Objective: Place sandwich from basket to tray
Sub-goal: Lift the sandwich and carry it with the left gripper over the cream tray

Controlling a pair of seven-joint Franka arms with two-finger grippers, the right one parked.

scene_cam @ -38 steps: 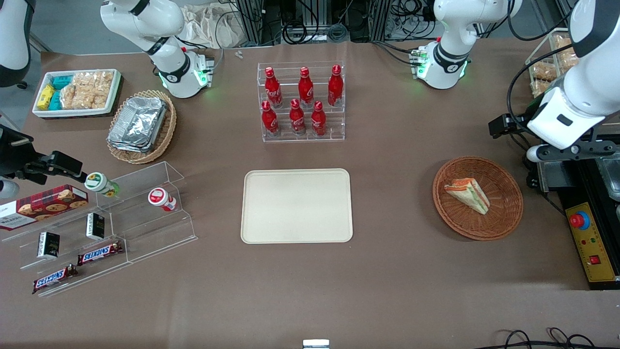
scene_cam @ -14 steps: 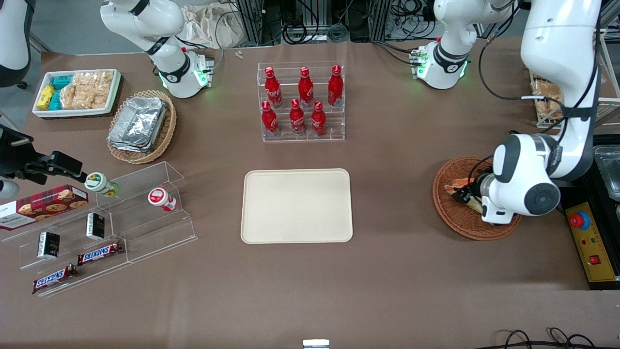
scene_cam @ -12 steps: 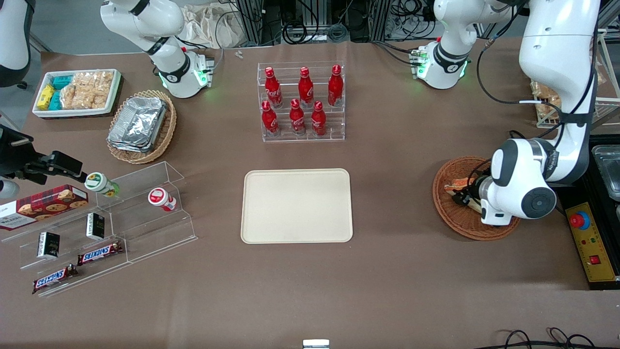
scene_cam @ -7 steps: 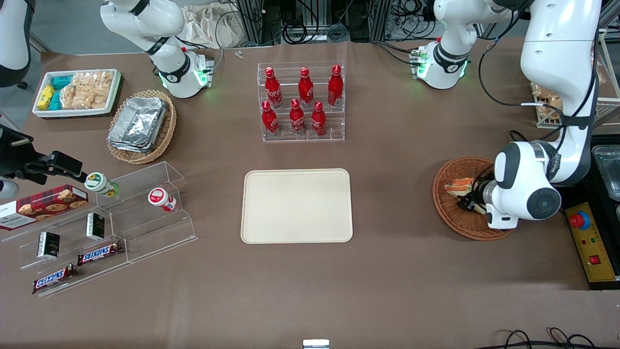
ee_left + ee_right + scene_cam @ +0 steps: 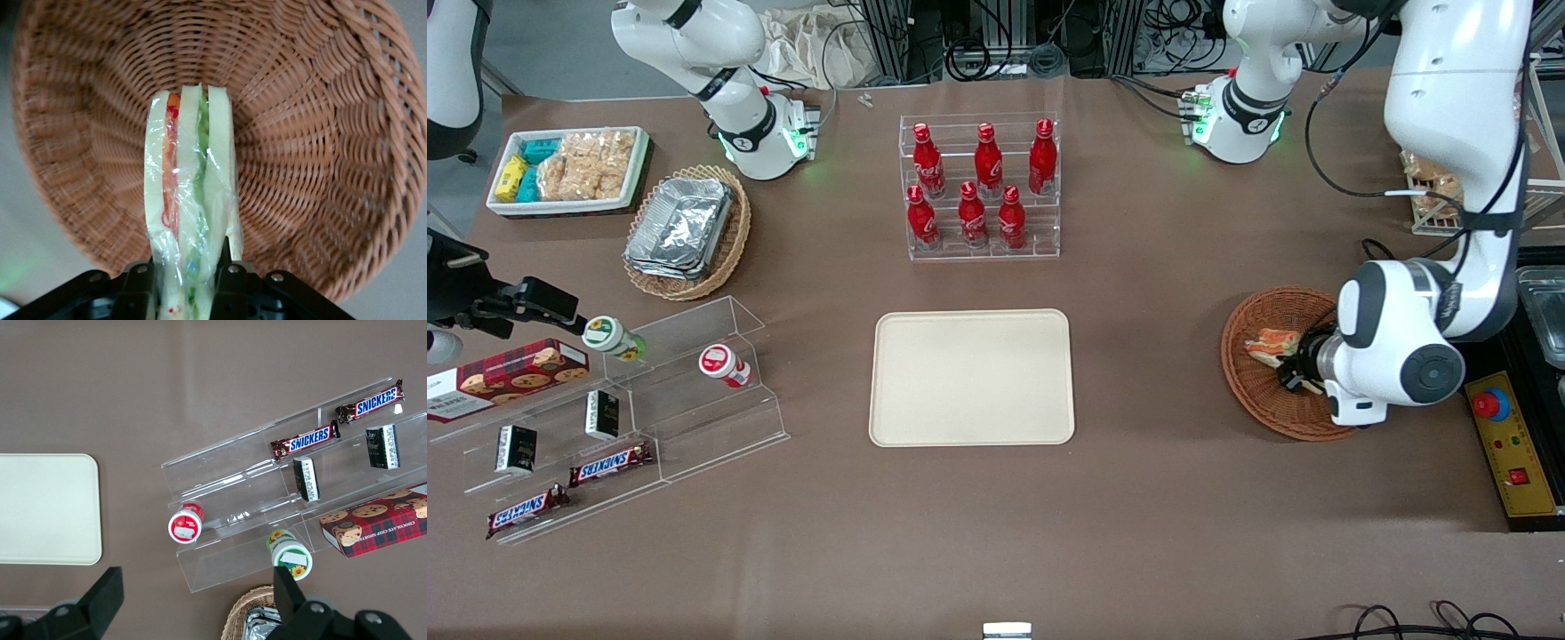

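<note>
The sandwich [image 5: 1273, 341] is a wrapped white-bread wedge with orange and green filling. It stands on edge inside the round reddish-brown basket [image 5: 1261, 396] at the working arm's end of the table. My left gripper [image 5: 1295, 375] is low in the basket, shut on the sandwich. In the left wrist view the sandwich [image 5: 189, 193] runs out from between the two black fingers [image 5: 230, 283], which press on its bread sides, with the basket [image 5: 320, 133] weave beneath. The cream tray [image 5: 971, 378] lies bare at the table's middle, toward the parked arm from the basket.
A clear rack of red bottles [image 5: 983, 191] stands farther from the camera than the tray. A clear stepped shelf with snacks [image 5: 623, 418], a tan basket of foil containers [image 5: 687, 231] and a white snack bin [image 5: 569, 169] lie toward the parked arm's end. A yellow button box [image 5: 1507, 444] sits beside the basket.
The left arm came down into the basket and its gripper shut on the sandwich. In the last half second the wrist shifted slightly and the sandwich stayed on edge.
</note>
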